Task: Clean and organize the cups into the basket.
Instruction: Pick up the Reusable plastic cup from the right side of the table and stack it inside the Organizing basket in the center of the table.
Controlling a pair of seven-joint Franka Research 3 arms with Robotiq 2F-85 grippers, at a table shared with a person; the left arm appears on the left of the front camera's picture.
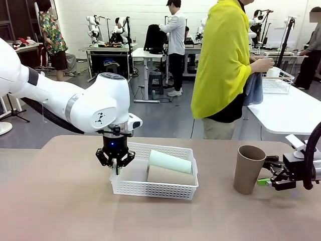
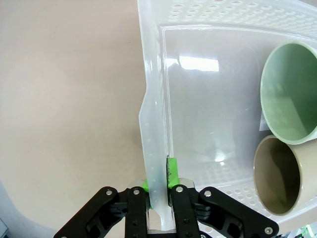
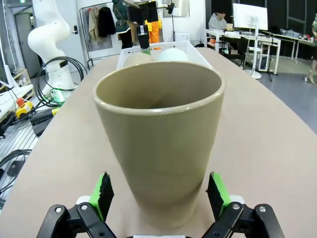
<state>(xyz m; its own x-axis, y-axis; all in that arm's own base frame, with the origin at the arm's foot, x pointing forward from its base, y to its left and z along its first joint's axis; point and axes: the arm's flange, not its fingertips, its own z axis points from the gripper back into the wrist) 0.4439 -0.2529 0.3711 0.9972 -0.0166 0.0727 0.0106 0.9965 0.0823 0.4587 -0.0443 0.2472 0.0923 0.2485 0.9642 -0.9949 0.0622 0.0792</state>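
Front view, starting at the left: my left tool (image 1: 117, 168) points straight down at the left short end of the white lattice basket (image 1: 155, 190), which sits near the middle of the tabletop (image 1: 60, 201). In the left wrist view, that tool (image 2: 159, 181) is pinched together on the basket's end wall (image 2: 151, 99), with one green pad outside and one inside. The wall hides most of the outer pad. The view is cut off at the bottom edge, so I can't see how far down the wall the fingers reach.

Two cups lie on their sides in the right half of the basket, touching each other. The mint green cup (image 1: 169, 161) is on the far side and the lying tan cup (image 1: 169, 175) is on the near side. The left wrist view looks into their open mouths, mint green (image 2: 290, 91) and tan (image 2: 278, 173), and both are cropped by the picture's right edge.

Further right, well apart from the basket, the standing tan cup (image 1: 249, 169) is upright on the tabletop with its mouth up. My right tool (image 1: 268, 171) comes in low from the right edge. Its arm is mostly out of frame.

In the right wrist view, the right tool (image 3: 161, 193) has its jaws wide apart, with one green pad on each side of the cup's lower body (image 3: 158, 139). The pads sit very close to the cup. I cannot tell whether they touch it. The cup blocks most of the basket (image 3: 193, 47) beyond it.
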